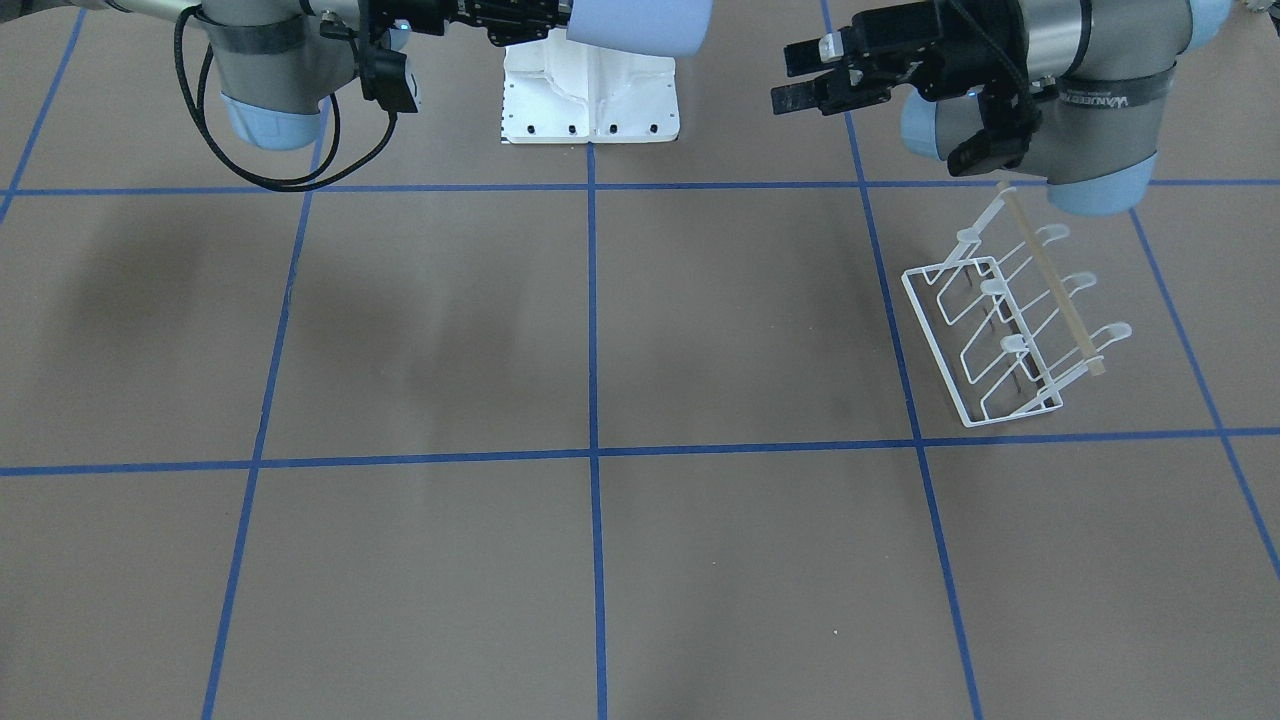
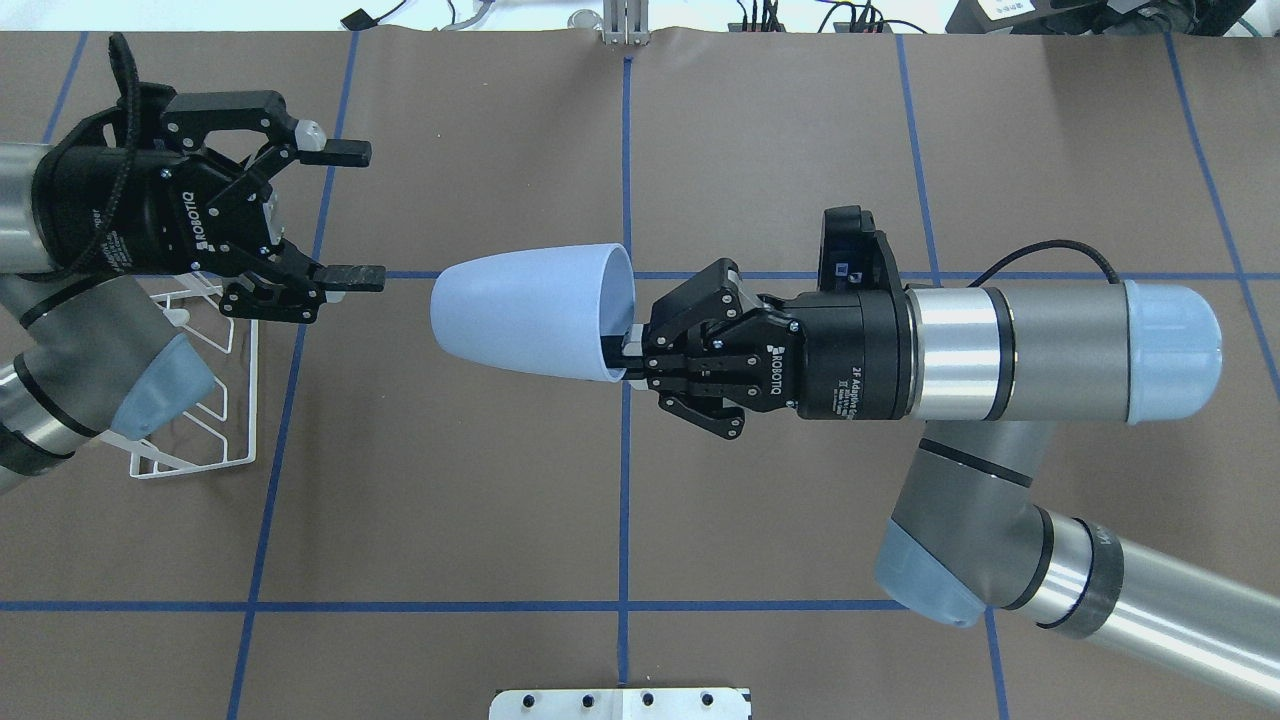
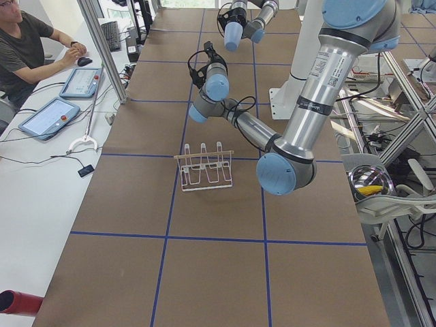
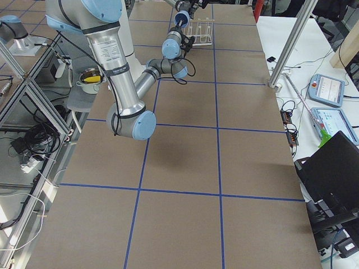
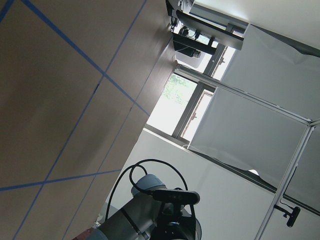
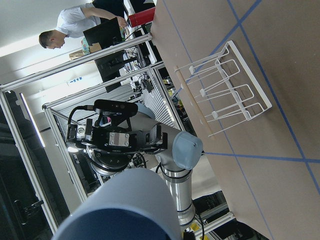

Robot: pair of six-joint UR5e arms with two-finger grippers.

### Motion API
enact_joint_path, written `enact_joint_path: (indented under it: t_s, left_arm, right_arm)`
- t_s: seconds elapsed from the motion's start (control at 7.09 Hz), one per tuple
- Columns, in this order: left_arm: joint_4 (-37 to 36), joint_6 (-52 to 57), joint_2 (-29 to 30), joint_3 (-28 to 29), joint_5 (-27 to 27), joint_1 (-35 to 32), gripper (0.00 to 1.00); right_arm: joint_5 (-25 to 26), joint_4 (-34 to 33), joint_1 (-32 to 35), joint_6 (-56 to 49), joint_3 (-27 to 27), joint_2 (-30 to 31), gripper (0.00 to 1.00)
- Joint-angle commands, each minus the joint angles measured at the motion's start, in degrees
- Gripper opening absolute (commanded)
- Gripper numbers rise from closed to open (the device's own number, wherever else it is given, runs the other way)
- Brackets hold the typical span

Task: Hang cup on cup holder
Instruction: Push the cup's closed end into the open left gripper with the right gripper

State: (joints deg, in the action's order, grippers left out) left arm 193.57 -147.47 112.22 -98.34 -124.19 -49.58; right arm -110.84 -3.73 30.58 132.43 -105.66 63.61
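The pale blue cup (image 2: 530, 310) lies on its side in the air over the table's middle, base toward my left arm. My right gripper (image 2: 625, 357) is shut on its rim, one finger inside. My left gripper (image 2: 357, 212) is open and empty, jaws wide, a short gap from the cup's base. The white wire cup holder (image 1: 1010, 320) with its wooden rod stands upright on the table under my left arm, partly hidden in the overhead view (image 2: 215, 400). From the front, the cup (image 1: 640, 25) is at the top edge and my left gripper (image 1: 805, 75) is level with it. The right wrist view shows the cup (image 6: 125, 210) and the holder (image 6: 225, 90).
The robot's white base plate (image 1: 590, 95) sits at the table's robot side. Blue tape lines (image 1: 592, 450) cross the brown tabletop. An operator (image 3: 27, 48) sits at a side desk with tablets, off the table's far edge.
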Motion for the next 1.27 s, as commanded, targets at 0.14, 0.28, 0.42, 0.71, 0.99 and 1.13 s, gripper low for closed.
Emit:
enact_joint_path:
  t_s: [0.14,0.28,0.42,0.71,0.99,1.13]
  left_arm:
    - [0.0,-0.1,0.2,-2.0,0.0,3.0,0.98]
    - [0.0,-0.2,0.3,-2.5,0.0,3.0,0.98]
    - [0.0,-0.3,0.3,-2.8,0.0,3.2,0.98]
    - [0.1,-5.0,0.3,-4.6,-0.1,3.3,0.98]
    - [0.0,-5.1,0.5,-5.2,0.0,3.5,0.98]
    - [0.0,-5.1,0.5,-4.9,0.0,3.5,0.98]
  right_arm:
    - [3.0,0.1,-1.2,0.6,0.3,-2.4,0.0]
    - [3.6,0.0,-2.3,0.9,0.4,-2.7,0.0]
    - [3.8,0.1,-2.9,1.0,0.4,-2.7,0.0]
    - [4.4,0.1,-3.4,0.9,0.4,-2.8,0.0]
    - [4.9,0.1,-3.7,1.0,0.4,-2.9,0.0]
    - [6.7,0.0,-4.5,1.0,0.4,-3.2,0.0]
